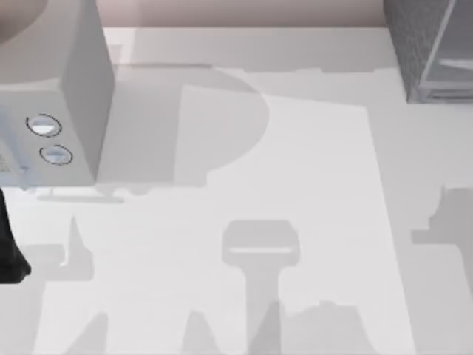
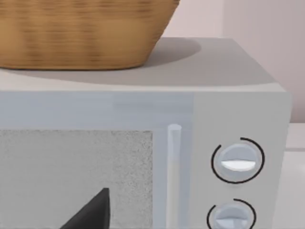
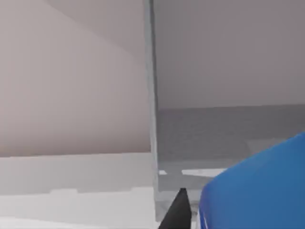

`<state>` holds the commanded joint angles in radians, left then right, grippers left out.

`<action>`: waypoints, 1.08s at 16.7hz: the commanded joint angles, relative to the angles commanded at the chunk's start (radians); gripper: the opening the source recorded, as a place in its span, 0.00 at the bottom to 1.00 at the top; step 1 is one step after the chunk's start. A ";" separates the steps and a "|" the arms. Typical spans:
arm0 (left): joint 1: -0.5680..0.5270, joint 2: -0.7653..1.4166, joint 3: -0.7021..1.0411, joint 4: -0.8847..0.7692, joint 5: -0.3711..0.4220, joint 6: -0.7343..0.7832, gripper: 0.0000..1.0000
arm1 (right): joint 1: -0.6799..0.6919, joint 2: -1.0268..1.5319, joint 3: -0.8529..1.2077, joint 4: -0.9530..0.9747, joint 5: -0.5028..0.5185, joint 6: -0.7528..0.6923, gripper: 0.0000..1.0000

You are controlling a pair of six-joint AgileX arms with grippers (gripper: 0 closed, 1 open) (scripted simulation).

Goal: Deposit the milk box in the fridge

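The milk box is a blue carton close to the right wrist camera. One dark fingertip of my right gripper lies against its side, so the gripper is shut on the carton. Just ahead of it is the fridge, with its dark grey inside floor and a pale panel edge upright at the opening. From above, the fridge stands at the table's far right corner. My left arm is parked at the table's left edge, and one dark fingertip of it points at the microwave.
A light grey microwave with two round dials stands at the far left. On top of it sits a woven basket. The white table carries shadows of the arms.
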<state>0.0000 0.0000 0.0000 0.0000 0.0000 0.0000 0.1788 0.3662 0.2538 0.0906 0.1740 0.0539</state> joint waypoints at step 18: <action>0.000 0.000 0.000 0.000 0.000 0.000 1.00 | -0.193 -0.262 -0.221 -0.047 -0.180 -0.067 0.00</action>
<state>0.0000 0.0000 0.0000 0.0000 0.0000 0.0000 -0.0141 0.1039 0.0332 0.0433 -0.0060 -0.0128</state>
